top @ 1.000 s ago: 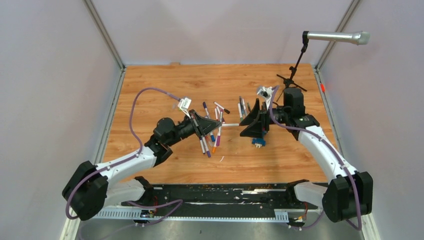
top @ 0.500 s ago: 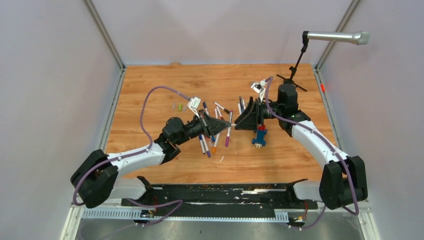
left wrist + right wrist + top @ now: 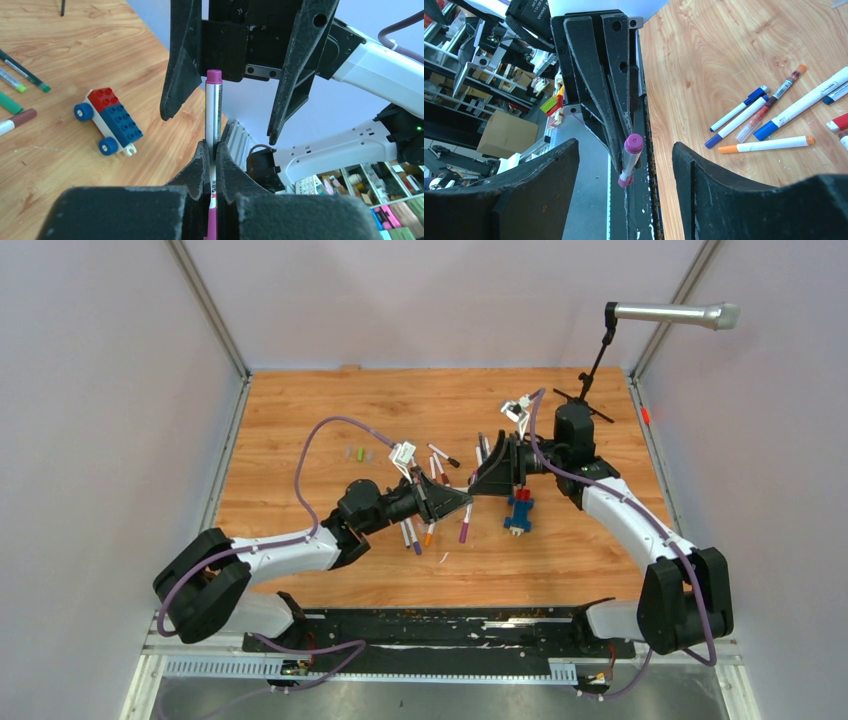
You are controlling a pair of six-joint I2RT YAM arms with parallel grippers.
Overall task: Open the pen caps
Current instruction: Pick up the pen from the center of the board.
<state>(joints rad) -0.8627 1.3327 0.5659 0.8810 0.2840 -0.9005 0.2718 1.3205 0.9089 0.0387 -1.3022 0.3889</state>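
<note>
Purple cap between spread R jaws; L jaws clamp pen.

Both arms match, left arm and right arm: white shells on the long links, chunky black joint housings. Each one's got a purple cable looping off it, plus a white tag by the wrist. Left end effector and right end effector are matte black with long wedge fingers, kinda grainy. One finger has a round hole, silver screws sit on the mount, tiny green light on a black joint.
</note>
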